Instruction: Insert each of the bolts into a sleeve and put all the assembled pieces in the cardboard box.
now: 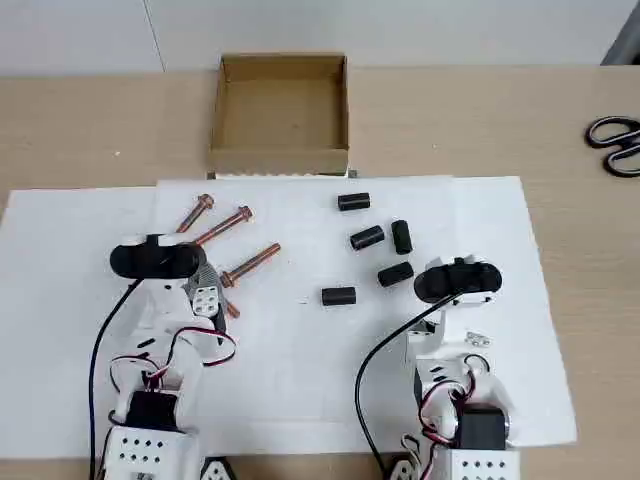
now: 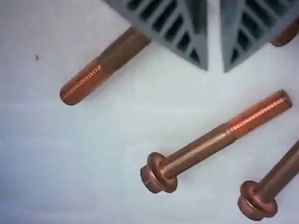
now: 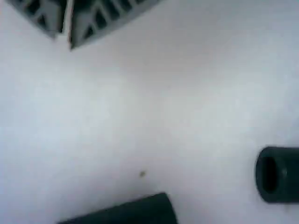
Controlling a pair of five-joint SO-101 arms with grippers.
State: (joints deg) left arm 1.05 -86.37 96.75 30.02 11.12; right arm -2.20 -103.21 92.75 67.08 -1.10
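Two sets of jaws, and neither holds anything. The left gripper (image 2: pixel 215 66) has its jaws narrow, with a slim gap between them. It hangs just above one bolt (image 2: pixel 96 74), whose shank runs under them. The right gripper (image 3: pixel 64 39) has its jaws all but closed over bare paper. One sleeve (image 3: pixel 275 181) and another sleeve (image 3: pixel 124 211) lie near it, but apart.

Outward from the left jaws lie a second bolt (image 2: pixel 210 140) and a third bolt (image 2: pixel 268 189), side by side at a slant. A copper stub (image 2: pixel 286 33) on the jaws' other side is probably a fourth, though too little of it shows to be sure. To the right, five sleeves (image 1: pixel 367 238) are scattered loose on the white sheet (image 1: pixel 300 390), none with a bolt in it. The cardboard box (image 1: pixel 283 158) stands empty at the sheet's far edge, near the middle. Scissors (image 1: pixel 615 145) lie far right on the tabletop (image 1: pixel 80 130).

The task looks to be at its very start, on the first bolt pick. Next, the left jaws must widen, drop astride the shank square across its slant, and close. The right arm then needs a sleeve, with its bore turned toward the bolt's threaded end.
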